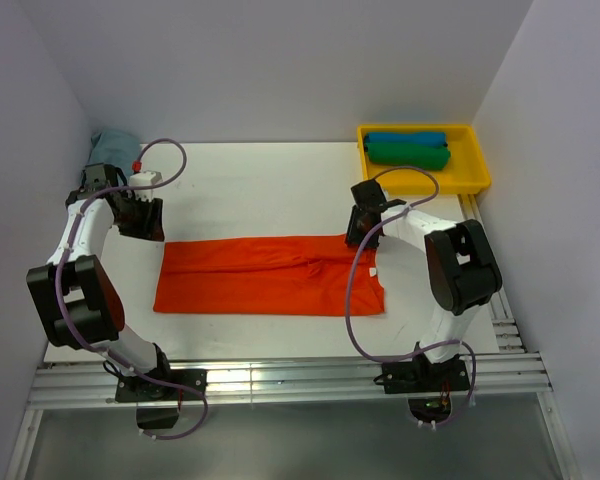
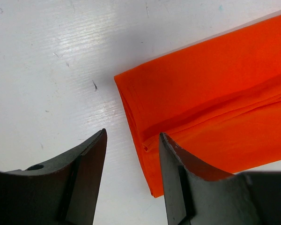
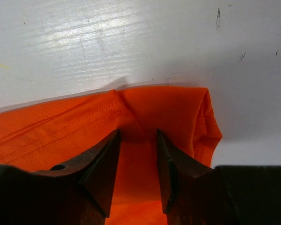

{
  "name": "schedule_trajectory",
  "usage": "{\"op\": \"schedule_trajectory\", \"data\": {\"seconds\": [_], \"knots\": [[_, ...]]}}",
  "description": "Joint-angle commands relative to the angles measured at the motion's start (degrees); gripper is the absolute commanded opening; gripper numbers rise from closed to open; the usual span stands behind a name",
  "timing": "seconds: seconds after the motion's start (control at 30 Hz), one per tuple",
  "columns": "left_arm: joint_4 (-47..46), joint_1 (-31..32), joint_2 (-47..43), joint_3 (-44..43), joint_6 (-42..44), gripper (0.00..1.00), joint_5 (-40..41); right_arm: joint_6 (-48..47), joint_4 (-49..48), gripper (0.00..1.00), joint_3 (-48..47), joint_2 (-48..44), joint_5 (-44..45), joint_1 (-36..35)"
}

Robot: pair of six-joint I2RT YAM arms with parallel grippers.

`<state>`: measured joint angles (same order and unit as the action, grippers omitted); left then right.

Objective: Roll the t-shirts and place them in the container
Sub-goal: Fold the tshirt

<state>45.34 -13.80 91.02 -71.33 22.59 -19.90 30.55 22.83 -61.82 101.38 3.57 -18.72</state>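
**Top external view: both arms at the far corners of the orange-red t-shirt**

From above I see the left arm (image 1: 75, 240) bent outward in an arc, with its wrist tipped down at the far left corner of the orange-red t-shirt (image 1: 270, 275). The right arm (image 1: 460, 265) folds in the same way toward the far right corner. That t-shirt lies flat in the middle of the table (image 1: 280, 190) as one long folded band between the two arms.

On my left wrist feed the left gripper (image 2: 132, 140) is released. Its jaws are partly open, one finger over bare table and the other over the band's end edge, with nothing held. On the right wrist feed the right gripper (image 3: 137, 133) is also unclenched, jaws parted, with orange cloth lying in the gap near the folded corner. I cannot tell whether the tips press on it.

One yellow tray (image 1: 425, 186) sits at the far right of the table. It holds two rolled shirts side by side and touching: a blue t-shirt (image 1: 407, 138) farther back and a green t-shirt (image 1: 408, 155) nearer. A grey-blue t-shirt (image 1: 108, 150) lies crumpled at the far left corner.

My count — four t-shirts, one tray, two arms, two grippers.
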Motion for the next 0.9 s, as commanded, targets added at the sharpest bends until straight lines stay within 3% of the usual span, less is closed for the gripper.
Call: {"op": "schedule_trajectory", "data": {"seconds": [0.0, 0.17, 0.33, 0.87], "knots": [[-0.08, 0.35, 0.56, -1.62, -0.97, 0.53, -1.46, 0.13, -1.82, 0.43, 0.12, -2.68, -0.23, 0.09], [0.1, 0.53, 0.38, -1.88, -0.88, 0.53, -1.19, 0.39, -2.44, 0.25, 0.47, -4.43, -0.23, 0.09], [0.1, 0.62, 0.38, -1.53, -0.71, 0.53, -1.11, 0.13, -2.79, 0.15, 0.74, -6.63, -0.85, 0.09], [0.36, 1.76, 0.91, -0.74, -0.7, 0.53, -1.11, -2.24, -6.48, 0.09, 13.2, -18.15, -3.13, -0.97]]}}
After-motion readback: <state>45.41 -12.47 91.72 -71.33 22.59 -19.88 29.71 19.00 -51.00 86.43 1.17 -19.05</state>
